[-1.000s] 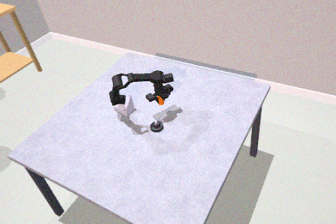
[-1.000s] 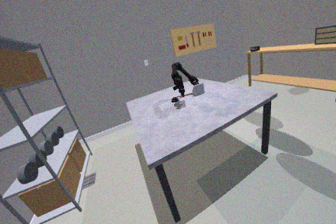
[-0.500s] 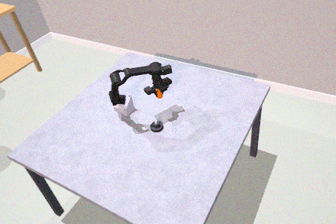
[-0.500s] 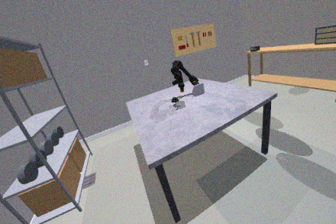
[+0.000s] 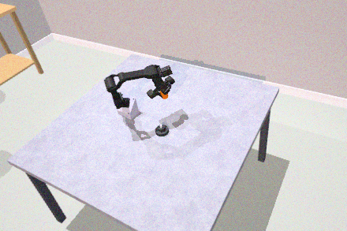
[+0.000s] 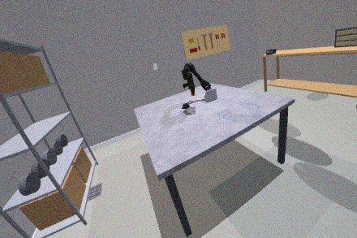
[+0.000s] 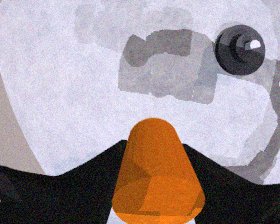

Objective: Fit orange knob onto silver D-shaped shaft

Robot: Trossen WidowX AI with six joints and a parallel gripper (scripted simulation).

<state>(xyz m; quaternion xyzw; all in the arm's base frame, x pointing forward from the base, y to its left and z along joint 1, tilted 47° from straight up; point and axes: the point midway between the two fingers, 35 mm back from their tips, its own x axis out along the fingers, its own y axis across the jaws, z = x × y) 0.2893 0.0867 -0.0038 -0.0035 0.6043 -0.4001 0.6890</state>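
Note:
My gripper (image 5: 162, 93) (image 6: 192, 93) (image 7: 153, 147) is shut on the orange knob (image 5: 164, 95) (image 6: 192, 93) (image 7: 158, 175), a tapered cone held well above the table. The dark round pedestal (image 5: 162, 131) (image 6: 186, 106) (image 7: 240, 50) stands on the table below and to one side of the knob; in the wrist view it is at the upper right. The silver shaft (image 7: 253, 45) shows as a small bright spot on the pedestal's top. The knob's hole is hidden.
The arm's white base block (image 5: 130, 109) (image 6: 210, 94) stands on the grey table (image 5: 98, 158) (image 6: 227, 114). A metal shelf rack (image 6: 40, 147) stands at the left, a wooden bench (image 6: 312, 51) at the right.

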